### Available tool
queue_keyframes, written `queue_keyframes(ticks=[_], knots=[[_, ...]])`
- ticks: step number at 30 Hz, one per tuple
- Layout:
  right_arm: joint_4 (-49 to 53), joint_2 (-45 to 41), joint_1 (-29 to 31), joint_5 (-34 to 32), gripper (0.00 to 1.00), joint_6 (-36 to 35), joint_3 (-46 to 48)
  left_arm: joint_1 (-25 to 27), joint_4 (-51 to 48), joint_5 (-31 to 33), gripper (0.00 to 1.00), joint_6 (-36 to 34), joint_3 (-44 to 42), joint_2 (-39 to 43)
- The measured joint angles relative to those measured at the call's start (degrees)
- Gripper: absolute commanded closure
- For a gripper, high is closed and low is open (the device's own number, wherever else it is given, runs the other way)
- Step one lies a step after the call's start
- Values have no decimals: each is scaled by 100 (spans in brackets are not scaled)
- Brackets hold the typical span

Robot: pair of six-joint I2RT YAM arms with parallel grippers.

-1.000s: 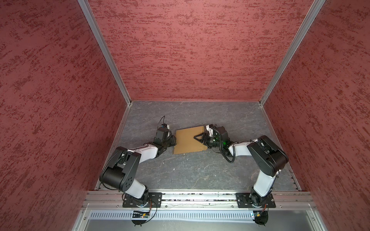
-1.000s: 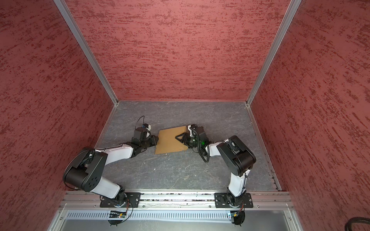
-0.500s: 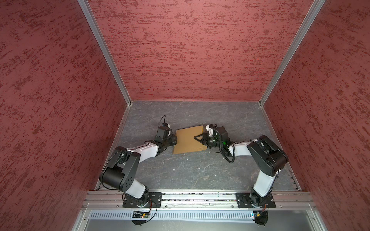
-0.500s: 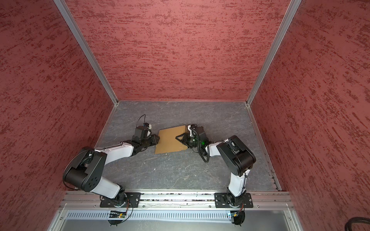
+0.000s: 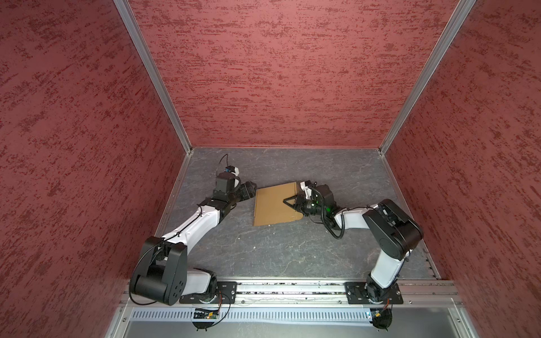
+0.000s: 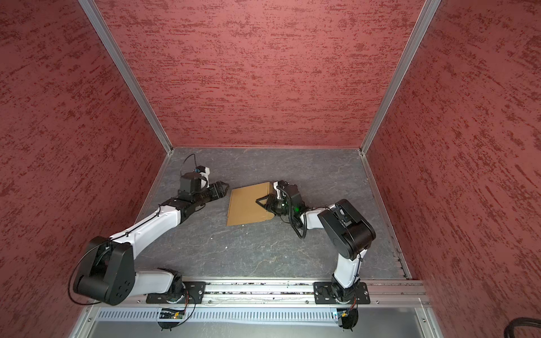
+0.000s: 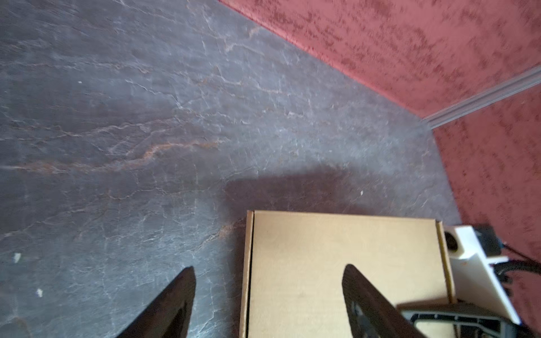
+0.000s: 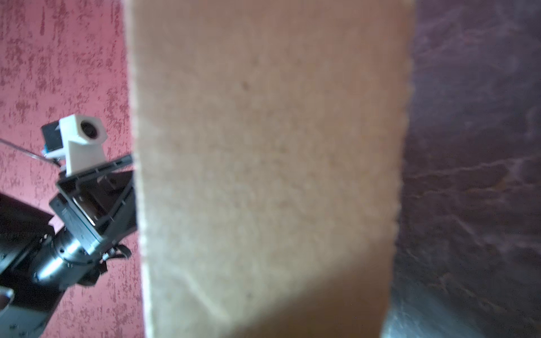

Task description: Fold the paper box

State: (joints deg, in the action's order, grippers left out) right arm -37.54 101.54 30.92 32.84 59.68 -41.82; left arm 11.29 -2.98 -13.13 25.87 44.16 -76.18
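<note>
The paper box [image 5: 272, 204] [image 6: 247, 204] is a closed, flat tan cardboard mailer lying mid-floor. My left gripper [image 5: 251, 190] [image 6: 223, 187] stands open at its left edge. In the left wrist view that gripper [image 7: 268, 281] straddles the edge of the box [image 7: 336, 263], one dark finger [image 7: 181, 298] over the floor and the other over the lid. My right gripper [image 5: 289, 202] [image 6: 261, 202] is shut on the box's right side, with one finger flat on the lid. The right wrist view is filled by the box's side wall [image 8: 269, 164], which hides its own fingers.
Red textured walls [image 5: 278, 73] close in the back and both sides of the grey stone-patterned floor [image 5: 278, 254]. An aluminium rail [image 5: 292, 289] carrying both arm bases runs along the front. A few small white crumbs [image 5: 253, 247] lie on the floor in front of the box.
My left gripper's jaws have spread wide at the box's left edge. The right gripper's jaws have narrowed a little on the right side. The box lies where it was.
</note>
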Motion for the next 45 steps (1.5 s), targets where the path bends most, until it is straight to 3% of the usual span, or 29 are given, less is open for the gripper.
queue_keyframes(ticks=[2, 10, 18, 28, 34, 45], knots=[[170, -232, 0, 33, 61, -105, -2, -256, -15, -376, 0, 68, 2, 35], [1449, -1300, -129, 306, 61, -619, -492, -702, 76, -1915, 0, 595, 0, 35], [2173, -1582, -557, 981, 62, -874, -1377, -671, 1471, -3156, 0, 1652, 50, -181], [2022, -1482, -813, 1755, 64, -651, -1690, -144, 2806, -3565, 0, 2153, 413, -527], [1781, -1456, -855, 2017, 64, -437, -1690, -87, 3689, -3630, 9, 2583, 413, -732], [1491, -1401, -1036, 2245, 65, -173, -1878, 76, 4339, -3936, 9, 2968, 420, -793]])
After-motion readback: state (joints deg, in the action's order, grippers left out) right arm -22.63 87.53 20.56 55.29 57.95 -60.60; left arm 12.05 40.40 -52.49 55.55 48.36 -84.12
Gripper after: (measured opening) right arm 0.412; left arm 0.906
